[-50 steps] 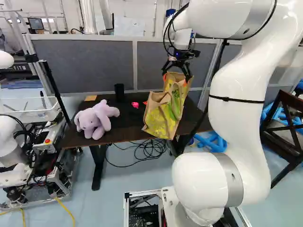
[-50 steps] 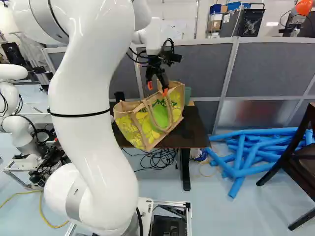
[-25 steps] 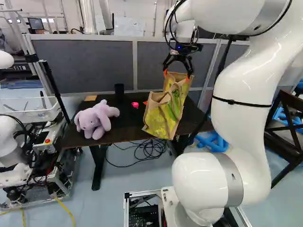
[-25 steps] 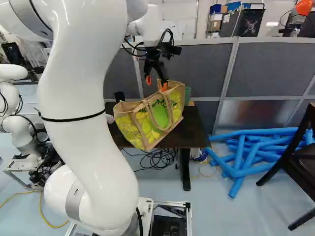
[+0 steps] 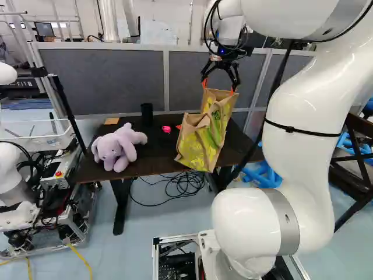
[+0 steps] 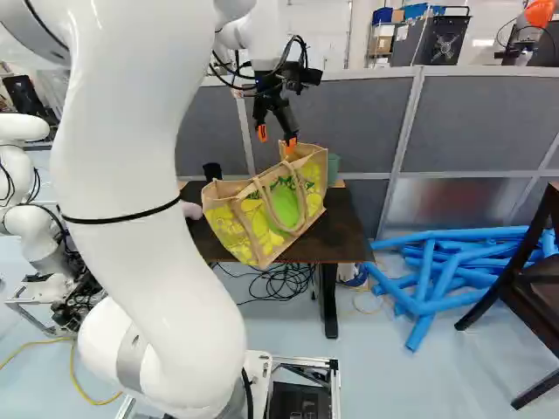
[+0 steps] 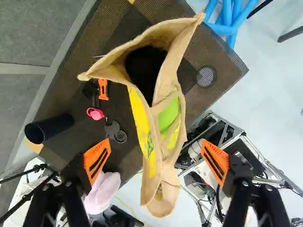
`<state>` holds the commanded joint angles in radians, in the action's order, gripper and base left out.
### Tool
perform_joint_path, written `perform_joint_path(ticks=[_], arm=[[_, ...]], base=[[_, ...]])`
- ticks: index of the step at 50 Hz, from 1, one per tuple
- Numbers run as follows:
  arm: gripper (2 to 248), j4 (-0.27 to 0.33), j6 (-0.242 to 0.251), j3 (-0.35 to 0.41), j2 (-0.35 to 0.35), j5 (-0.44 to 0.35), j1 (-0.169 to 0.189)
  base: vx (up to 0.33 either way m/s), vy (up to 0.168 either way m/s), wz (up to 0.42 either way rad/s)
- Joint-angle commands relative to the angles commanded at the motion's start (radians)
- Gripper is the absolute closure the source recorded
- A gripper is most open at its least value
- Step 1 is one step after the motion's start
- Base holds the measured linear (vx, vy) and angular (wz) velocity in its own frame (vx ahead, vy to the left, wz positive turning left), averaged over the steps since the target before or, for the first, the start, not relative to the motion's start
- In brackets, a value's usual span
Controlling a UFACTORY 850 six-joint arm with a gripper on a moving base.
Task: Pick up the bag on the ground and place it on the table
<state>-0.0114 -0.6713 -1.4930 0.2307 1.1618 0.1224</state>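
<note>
In the left base view, left of centre, the plush toy (image 5: 119,149) is lilac; right of centre, the bag (image 5: 198,144) is tan, patterned yellow-green.

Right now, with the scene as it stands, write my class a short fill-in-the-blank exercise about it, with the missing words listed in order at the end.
The bag rests ____ the table, not under it.
In the wrist view, the jaws stand ____, gripping nothing.
In the left base view, the plush toy is to the ____ of the bag.
The tubes at the right of the right base view are coloured ____.

Missing words: on; open; left; blue.
</note>
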Motion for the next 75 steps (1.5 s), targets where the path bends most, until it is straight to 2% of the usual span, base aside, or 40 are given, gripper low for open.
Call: perform_joint_path(ticks=[20, 75], arm=[[3, 0.000, 0.000, 0.000, 0.000, 0.000, 0.000], [3, 0.000, 0.000, 0.000, 0.000, 0.000, 0.000]], base=[[-0.050, 0.001, 0.003], [-0.190, 0.001, 0.019]])
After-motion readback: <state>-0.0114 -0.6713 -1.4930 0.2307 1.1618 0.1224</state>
